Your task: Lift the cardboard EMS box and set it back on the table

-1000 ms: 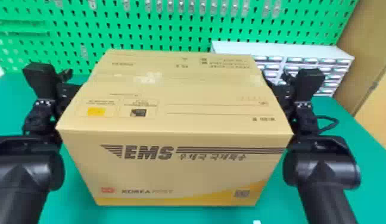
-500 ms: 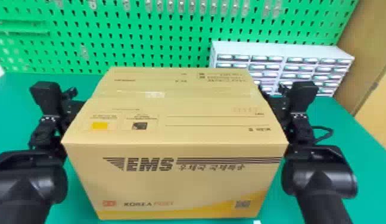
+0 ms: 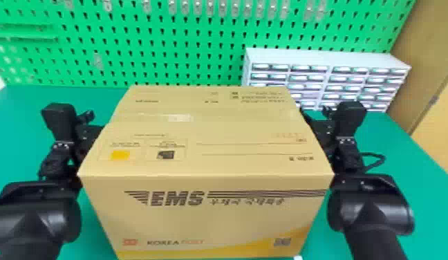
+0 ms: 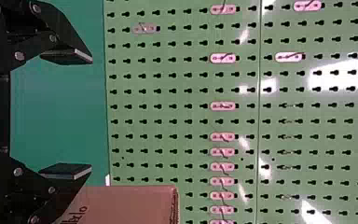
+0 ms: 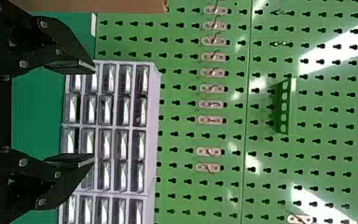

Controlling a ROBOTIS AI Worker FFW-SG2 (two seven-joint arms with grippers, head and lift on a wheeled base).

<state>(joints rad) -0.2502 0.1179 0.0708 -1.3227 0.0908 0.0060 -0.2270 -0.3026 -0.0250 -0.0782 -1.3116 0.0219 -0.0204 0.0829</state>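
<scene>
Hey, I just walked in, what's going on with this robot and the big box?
A robot has a cardboard box between its two arms, one at each side, at a green table. The left tool and right tool are both open, so it's probably squeezing the sides. I can't tell whether the box is resting on the table.
</scene>
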